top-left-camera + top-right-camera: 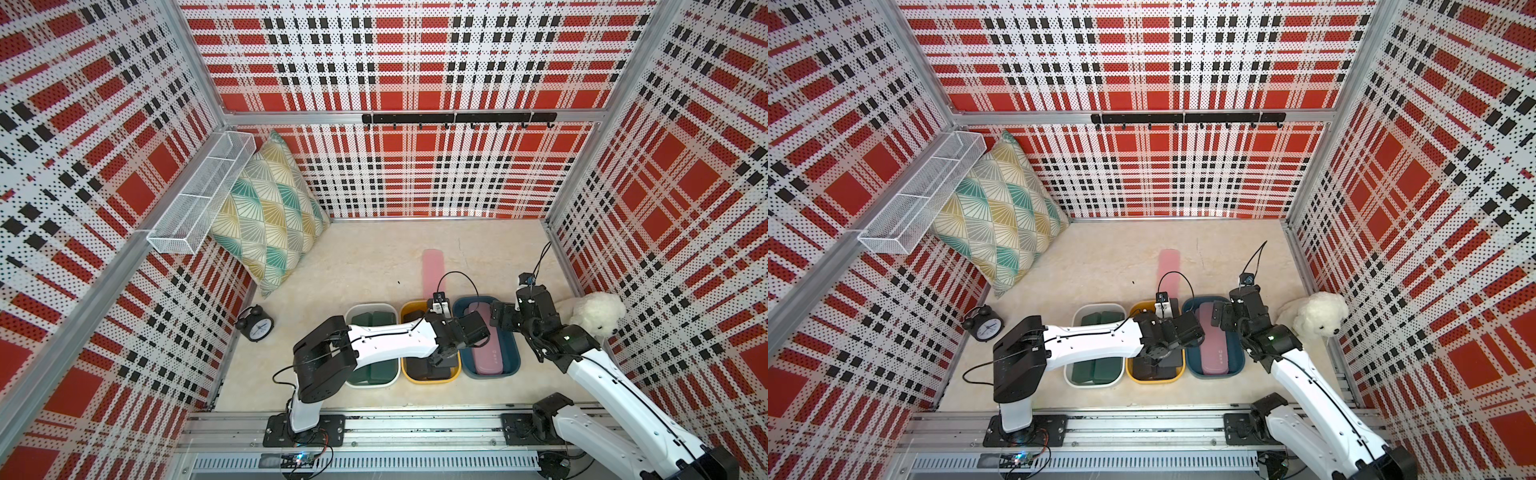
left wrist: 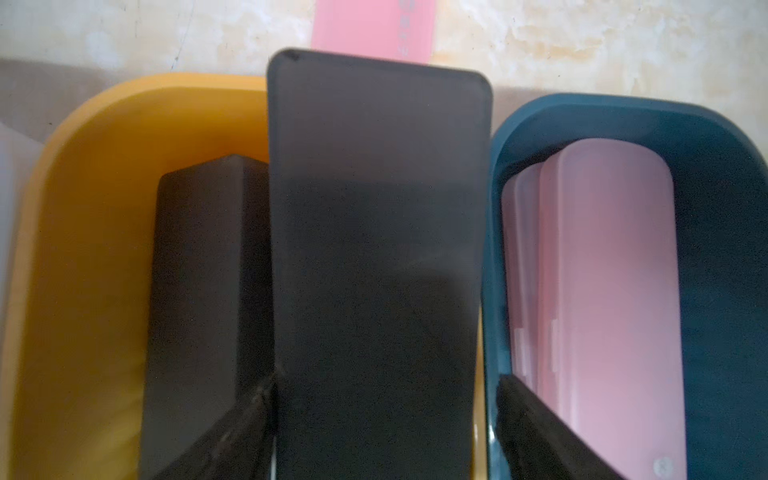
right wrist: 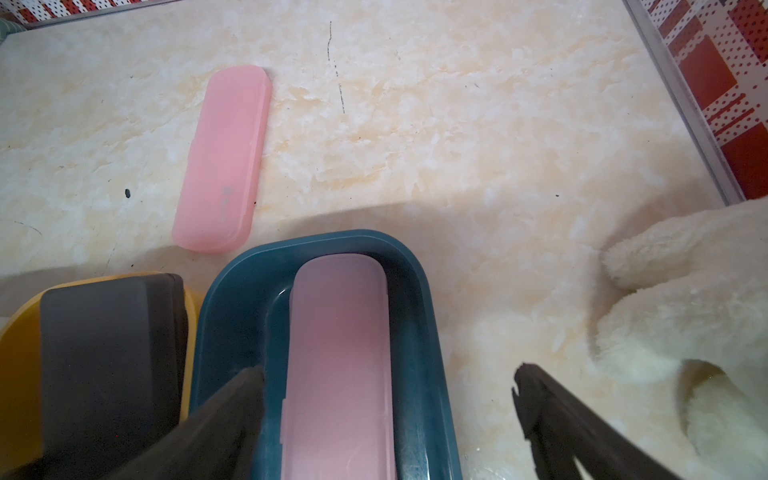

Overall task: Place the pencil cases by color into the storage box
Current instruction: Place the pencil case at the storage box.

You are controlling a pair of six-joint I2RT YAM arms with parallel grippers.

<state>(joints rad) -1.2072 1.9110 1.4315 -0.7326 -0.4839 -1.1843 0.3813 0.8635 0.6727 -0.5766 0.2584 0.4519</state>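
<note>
A black pencil case (image 2: 378, 249) lies between my left gripper's (image 2: 386, 382) fingers over the yellow tub (image 2: 95, 208). One finger touches it and a gap shows at the other, so the gripper is open. The case's far end pokes past the tub's far rim. Another black case (image 2: 203, 270) lies in that tub. Pale pink cases (image 2: 615, 291) fill the blue tub (image 1: 509, 357). Dark green cases (image 1: 376, 320) lie in the white tub (image 1: 353, 311). One pink case (image 1: 433, 270) lies on the table beyond the tubs. My right gripper (image 3: 388, 374) hangs open and empty over the blue tub's rim.
A white plush toy (image 1: 594, 316) sits right of the blue tub, close to my right arm. A black alarm clock (image 1: 255, 324) stands at the left. A patterned pillow (image 1: 266, 208) leans in the back left corner under a wire basket (image 1: 199, 195).
</note>
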